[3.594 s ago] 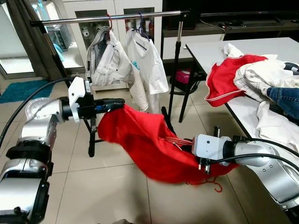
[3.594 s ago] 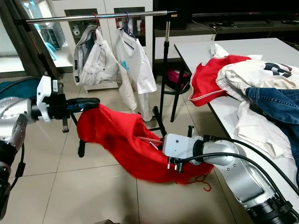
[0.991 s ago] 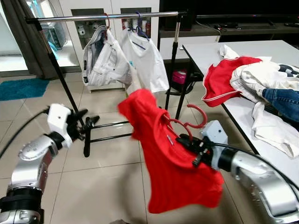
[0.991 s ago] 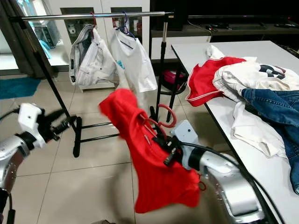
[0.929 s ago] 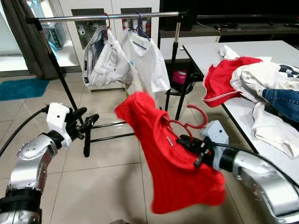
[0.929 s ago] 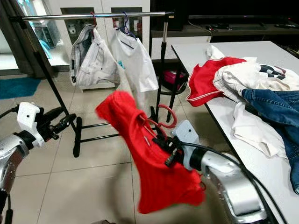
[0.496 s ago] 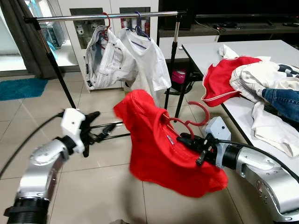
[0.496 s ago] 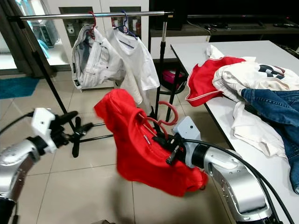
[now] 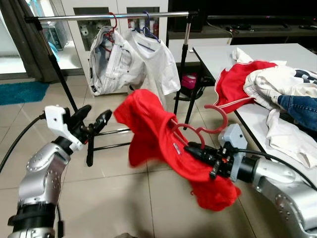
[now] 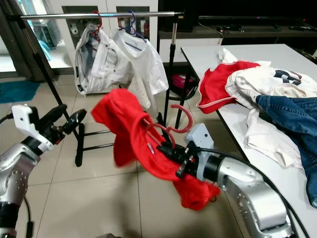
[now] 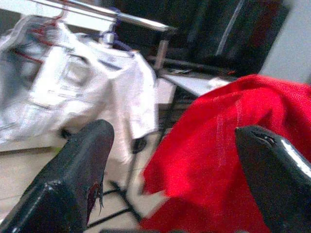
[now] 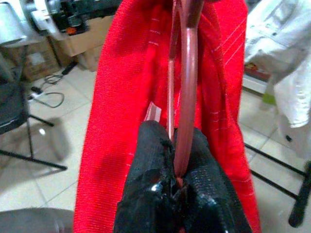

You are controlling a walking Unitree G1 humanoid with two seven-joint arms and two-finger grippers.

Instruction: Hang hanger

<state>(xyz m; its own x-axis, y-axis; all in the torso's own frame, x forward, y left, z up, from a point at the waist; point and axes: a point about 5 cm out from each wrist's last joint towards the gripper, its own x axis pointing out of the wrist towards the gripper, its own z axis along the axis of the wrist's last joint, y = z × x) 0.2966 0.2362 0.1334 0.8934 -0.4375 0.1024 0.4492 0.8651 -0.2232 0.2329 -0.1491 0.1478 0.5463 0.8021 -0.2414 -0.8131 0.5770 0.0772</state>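
Note:
A red hanger [image 9: 214, 119] carries a red garment [image 9: 148, 126] that droops toward the floor. My right gripper [image 9: 195, 150] is shut on the hanger's lower bar, with the hook pointing up and to the right. In the right wrist view the hanger [image 12: 187, 87] runs straight out from between the shut fingers [image 12: 155, 165], red cloth on both sides. My left gripper [image 9: 95, 119] is open just left of the garment's raised shoulder and touches nothing. The steel clothes rail [image 9: 99, 16] stands behind, above both grippers.
White jeans [image 9: 111, 59] and a white shirt [image 9: 156, 59] hang on the rail. The rack's black foot [image 9: 90, 148] rests on the tiled floor. At the right, a white table [image 9: 218, 52] holds a heap of clothes [image 9: 267, 84].
My left arm has lowered and drawn back to the left, its gripper now open. The hanger has turned so its hook points up instead of down, and the garment, earlier stretched between both grippers, now hangs from the hanger.

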